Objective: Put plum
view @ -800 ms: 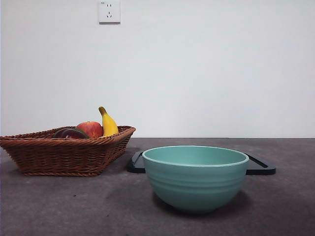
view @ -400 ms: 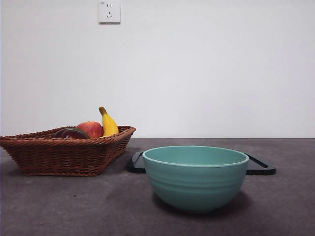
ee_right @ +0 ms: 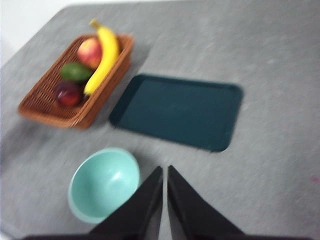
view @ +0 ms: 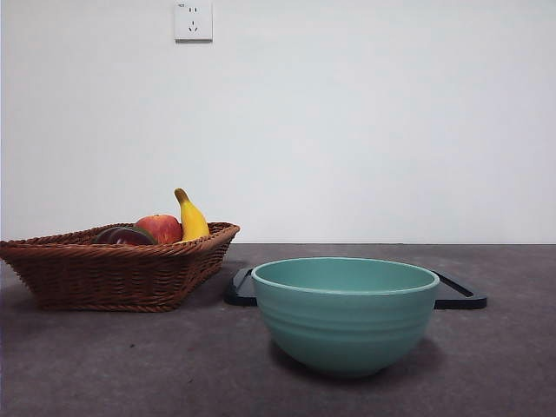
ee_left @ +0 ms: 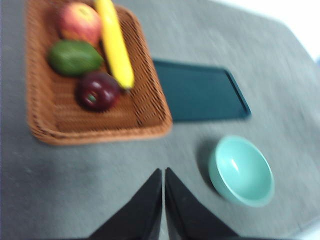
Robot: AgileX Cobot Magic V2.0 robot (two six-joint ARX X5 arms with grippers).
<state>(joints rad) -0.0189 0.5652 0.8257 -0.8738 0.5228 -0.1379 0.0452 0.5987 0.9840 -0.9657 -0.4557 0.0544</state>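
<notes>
- Plum (ee_left: 97,91) lies in the basket (ee_left: 50,120), on the wicker floor, nothing gripping it.
- Plum sits just beside the banana's (ee_left: 114,42) lower end, near the avocado (ee_left: 75,57); apple (ee_left: 79,21) is beyond the avocado, well apart from the plum.
- Right wrist view: plum (ee_right: 68,93) at the basket's (ee_right: 35,107) near end, avocado (ee_right: 75,72) next to it, apple (ee_right: 90,52) after that, banana (ee_right: 104,56) running along the side facing the tray.
- Front view: plum (view: 129,236) barely shows above the basket rim (view: 104,261), dark; apple (view: 160,228) and banana (view: 191,217) stick up behind it.
- Tray (ee_left: 197,95) lies flat on the table (ee_left: 75,170), just beside the basket; contact not clear in the blurred wrist views.
- Bowl (view: 345,313) stands upright on the table in front of the tray (view: 460,295), apart from the basket. Looks empty in both wrist views (ee_left: 241,170) (ee_right: 104,184).
- Left gripper (ee_left: 163,172): jaws pressed together, only a thin slit between them, holding nothing. Hangs high over bare table, between basket and bowl, well apart from the plum.
- Right gripper (ee_right: 165,170): jaws likewise closed to a thin slit, holding nothing. High over bare table (ee_right: 280,125), near the bowl and the tray's (ee_right: 175,110) edge.
- Neither arm shows in the front view.
- Wall socket (view: 193,20) high on the white wall behind.
</notes>
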